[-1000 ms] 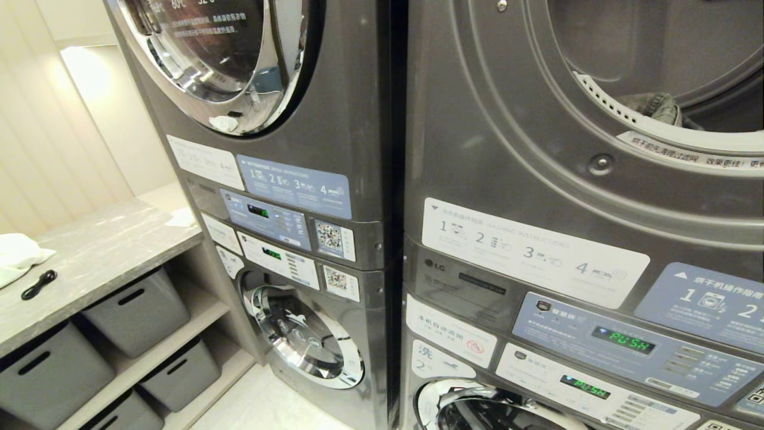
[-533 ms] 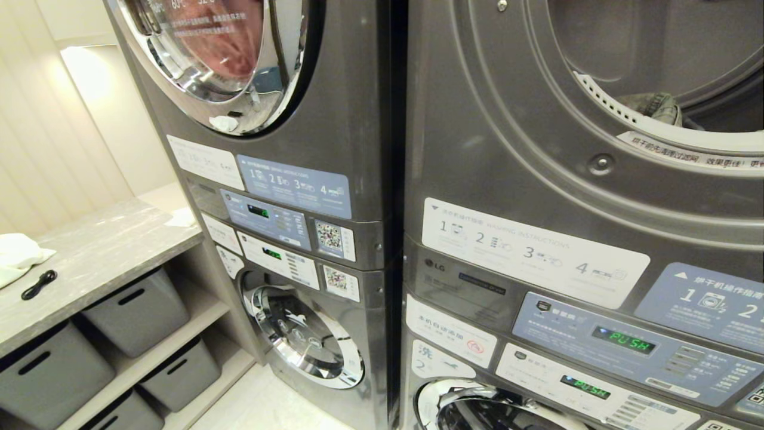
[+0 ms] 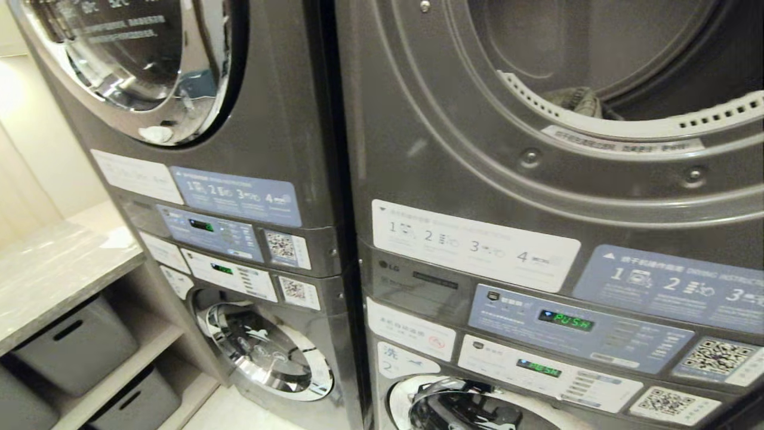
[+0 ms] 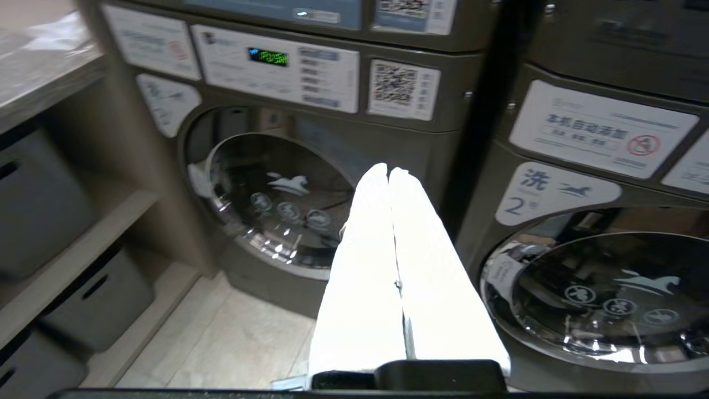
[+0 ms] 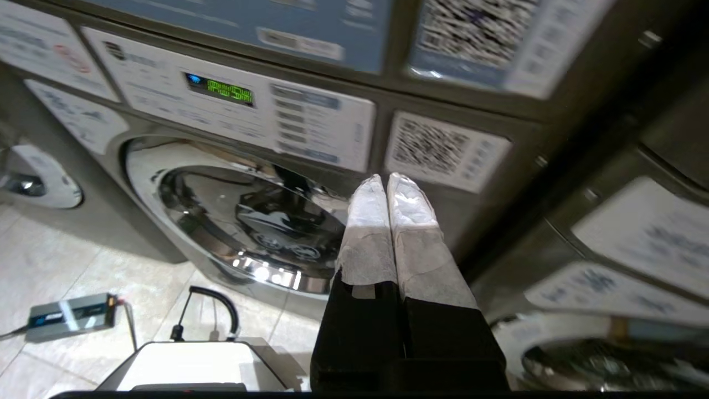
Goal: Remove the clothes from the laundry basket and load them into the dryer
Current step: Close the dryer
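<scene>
The clothes (image 3: 576, 100) show as a crumpled grey-green bundle lying low inside the drum, just behind the perforated white rim, in the upper right of the head view; only a small part of the fabric can be seen. They lie in the dryer (image 3: 537, 167), a dark grey machine whose round opening stands uncovered, with white and blue instruction stickers below it and a green display reading PUSH (image 3: 566, 321); under it sits a washer (image 3: 471, 406) with a chrome-ringed glass door. To the left stands a second stack (image 3: 250, 197) of the same make, both its doors shut. At the far left of the head view a pale stone-patterned desk (image 3: 54, 269) runs along the wall, with grey storage bins (image 3: 77, 346) on the shelves beneath; the floor is light tile. In the left wrist view the left end effector (image 4: 388, 169) is clenched and empty, its white fingers pressed together before the lower left washer door; in the right wrist view the right end effector (image 5: 386, 177) is likewise clenched on nothing, near the washer's panel; a power brick (image 5: 69, 316) and cable lie on the floor.
</scene>
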`<state>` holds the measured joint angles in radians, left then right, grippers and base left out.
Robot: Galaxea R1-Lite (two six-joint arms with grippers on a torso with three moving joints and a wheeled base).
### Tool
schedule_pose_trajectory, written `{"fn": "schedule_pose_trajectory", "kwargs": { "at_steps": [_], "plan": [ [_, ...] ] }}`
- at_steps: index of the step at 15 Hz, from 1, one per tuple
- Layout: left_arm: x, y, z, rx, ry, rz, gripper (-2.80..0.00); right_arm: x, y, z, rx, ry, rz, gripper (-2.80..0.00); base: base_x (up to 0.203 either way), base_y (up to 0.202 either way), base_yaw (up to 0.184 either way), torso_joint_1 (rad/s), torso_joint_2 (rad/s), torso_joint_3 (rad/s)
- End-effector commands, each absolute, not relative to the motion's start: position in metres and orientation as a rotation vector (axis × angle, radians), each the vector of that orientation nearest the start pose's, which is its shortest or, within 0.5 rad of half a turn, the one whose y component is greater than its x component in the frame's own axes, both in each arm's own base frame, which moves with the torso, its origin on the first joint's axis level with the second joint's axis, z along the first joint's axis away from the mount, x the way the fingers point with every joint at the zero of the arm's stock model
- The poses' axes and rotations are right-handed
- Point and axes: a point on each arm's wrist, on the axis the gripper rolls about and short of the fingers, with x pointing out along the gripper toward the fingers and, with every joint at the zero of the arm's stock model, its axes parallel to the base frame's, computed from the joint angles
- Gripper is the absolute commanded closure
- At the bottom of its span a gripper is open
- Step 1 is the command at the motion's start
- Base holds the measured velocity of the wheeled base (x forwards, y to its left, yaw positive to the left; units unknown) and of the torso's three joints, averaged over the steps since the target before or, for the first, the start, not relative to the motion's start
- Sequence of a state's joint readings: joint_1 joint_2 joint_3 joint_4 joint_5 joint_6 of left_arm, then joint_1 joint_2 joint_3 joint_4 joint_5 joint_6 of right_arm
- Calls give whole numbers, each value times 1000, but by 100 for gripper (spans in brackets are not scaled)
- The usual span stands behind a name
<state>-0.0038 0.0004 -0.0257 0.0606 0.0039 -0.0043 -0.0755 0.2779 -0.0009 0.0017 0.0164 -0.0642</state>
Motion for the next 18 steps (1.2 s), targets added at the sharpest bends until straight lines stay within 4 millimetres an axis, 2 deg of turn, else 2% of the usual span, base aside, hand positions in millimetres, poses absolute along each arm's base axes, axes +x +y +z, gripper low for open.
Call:
{"fn": "schedule_pose_trajectory", "kwargs": {
  "at_steps": [1, 10, 16, 18],
  "plan": [
    [-25, 0, 76, -4, 34, 2, 0, -1, 0, 79, -51, 281, -49, 0, -2, 9, -177, -4, 4, 1],
    [-25, 0, 76, -4, 34, 2, 0, -2, 0, 79, -52, 270, 3, 0, 0, 8, -158, 3, 4, 4],
    [-25, 0, 76, -4, 32, 2, 0, -4, 0, 79, -38, 248, 2, 0, 0, 0, 0, 0, 0, 0],
    [-25, 0, 76, -4, 33, 2, 0, -11, 0, 79, -43, 159, 6, 0, 0, 0, 0, 0, 0, 0]
  ]
}}
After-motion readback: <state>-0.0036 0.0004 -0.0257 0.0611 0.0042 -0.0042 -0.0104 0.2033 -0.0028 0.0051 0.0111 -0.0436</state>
